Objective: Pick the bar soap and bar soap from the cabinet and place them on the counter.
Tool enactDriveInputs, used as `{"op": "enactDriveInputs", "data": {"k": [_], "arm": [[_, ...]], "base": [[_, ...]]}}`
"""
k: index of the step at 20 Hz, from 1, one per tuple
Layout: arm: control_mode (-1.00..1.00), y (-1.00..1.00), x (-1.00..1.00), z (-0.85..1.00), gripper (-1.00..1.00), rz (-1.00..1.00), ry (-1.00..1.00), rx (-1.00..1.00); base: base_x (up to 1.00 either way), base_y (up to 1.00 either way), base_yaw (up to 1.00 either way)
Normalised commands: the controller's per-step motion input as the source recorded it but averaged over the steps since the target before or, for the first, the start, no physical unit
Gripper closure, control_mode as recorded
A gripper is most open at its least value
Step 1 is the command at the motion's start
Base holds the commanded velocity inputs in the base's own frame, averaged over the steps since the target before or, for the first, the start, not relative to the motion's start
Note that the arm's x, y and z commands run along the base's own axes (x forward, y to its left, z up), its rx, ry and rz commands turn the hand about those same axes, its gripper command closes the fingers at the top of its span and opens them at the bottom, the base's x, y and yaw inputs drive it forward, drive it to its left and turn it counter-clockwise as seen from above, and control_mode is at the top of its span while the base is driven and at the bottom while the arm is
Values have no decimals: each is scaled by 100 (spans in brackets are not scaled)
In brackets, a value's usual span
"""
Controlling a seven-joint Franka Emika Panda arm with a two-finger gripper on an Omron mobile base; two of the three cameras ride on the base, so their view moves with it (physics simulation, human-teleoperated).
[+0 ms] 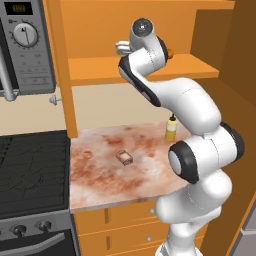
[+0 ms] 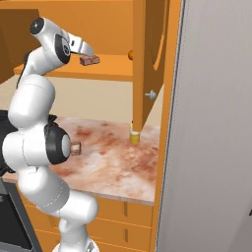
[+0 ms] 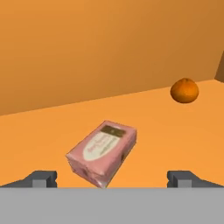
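Observation:
One bar soap [image 3: 103, 151], pink with a paler label, lies flat on the orange shelf of the cabinet [image 2: 106, 69]. My gripper [image 3: 112, 178] is open, with a fingertip low on either side of it and not touching it. From the right base view, the gripper [image 2: 88, 53] hovers just above that bar soap [image 2: 89, 60]. The other bar soap [image 1: 124, 158] lies on the counter [image 1: 100, 175] near its middle. It also shows at the arm's edge [image 2: 75, 148].
A small orange ball [image 3: 184, 90] rests on the shelf beyond the soap. A yellow bottle [image 1: 171, 129] stands at the counter's back right. The cabinet door [image 2: 147, 59] hangs open. A black stove [image 1: 32, 170] and a microwave [image 1: 25, 45] are on the left. A grey panel [image 2: 211, 123] is at the right.

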Motion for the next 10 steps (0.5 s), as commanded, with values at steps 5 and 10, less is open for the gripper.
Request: {"op": "enactDriveInputs", "data": {"k": [5, 10], "arm": [[-100, 0, 35, 25, -100, -1, 16, -4], [-100, 0, 8, 1, -100, -7, 22, -4]], "base": [[0, 0, 0], [0, 0, 0]]}}
